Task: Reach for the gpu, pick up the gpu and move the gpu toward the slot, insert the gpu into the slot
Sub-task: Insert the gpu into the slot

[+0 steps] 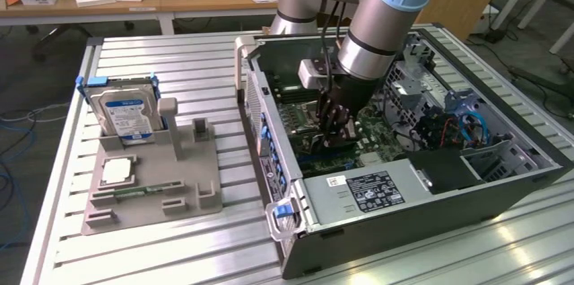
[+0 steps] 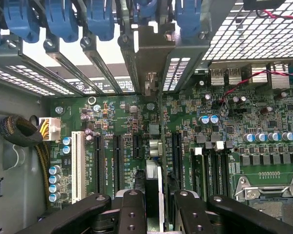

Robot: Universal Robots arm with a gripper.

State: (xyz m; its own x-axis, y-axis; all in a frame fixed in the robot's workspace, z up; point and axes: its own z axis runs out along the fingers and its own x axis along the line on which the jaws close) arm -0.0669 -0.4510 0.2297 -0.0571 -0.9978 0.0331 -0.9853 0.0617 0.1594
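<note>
My black-fingered claw (image 2: pixel 154 207) sits closest, partly closed on the gpu (image 2: pixel 155 146), a thin dark card seen edge-on with its silvery bracket end farthest from me. Its long axis runs straight ahead from the claw, parallel with the black slots on the green motherboard (image 2: pixel 117 161) directly beneath.

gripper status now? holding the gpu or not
pincer: closed on the gpu, gripping its edge from both sides, held over the motherboard inside the pc case.
</note>
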